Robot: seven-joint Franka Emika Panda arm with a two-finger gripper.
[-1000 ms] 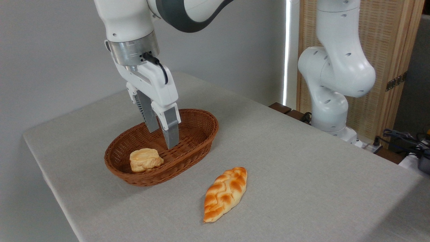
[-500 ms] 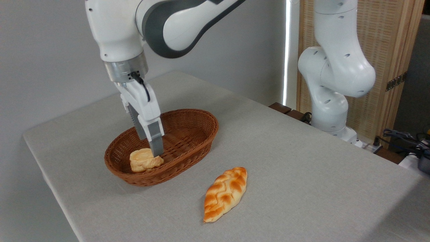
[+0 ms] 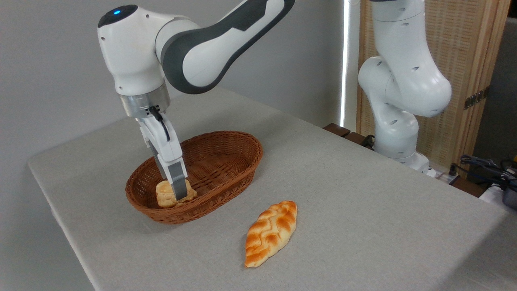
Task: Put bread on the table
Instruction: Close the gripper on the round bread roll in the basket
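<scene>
Down inside the wicker basket (image 3: 226,161), the tool (image 3: 177,193) stands at the bun (image 3: 164,197), ready for the grasp.

To do this step well, I think the fingers should close softly on the wrinkled sides of the bun, because it looks light and easy to crush, and then the lift must go straight up until the bun is clear of the basket rim, before it moves over the grey desk (image 3: 343,194) (the braided loaf (image 3: 270,233) already lies there, so a free place beside it is better). Only the near finger (image 3: 179,184) shows well, in front of the bun and seemingly touching it; the other one is hidden, so I cannot tell how wide the tool is or if it grips already.
</scene>
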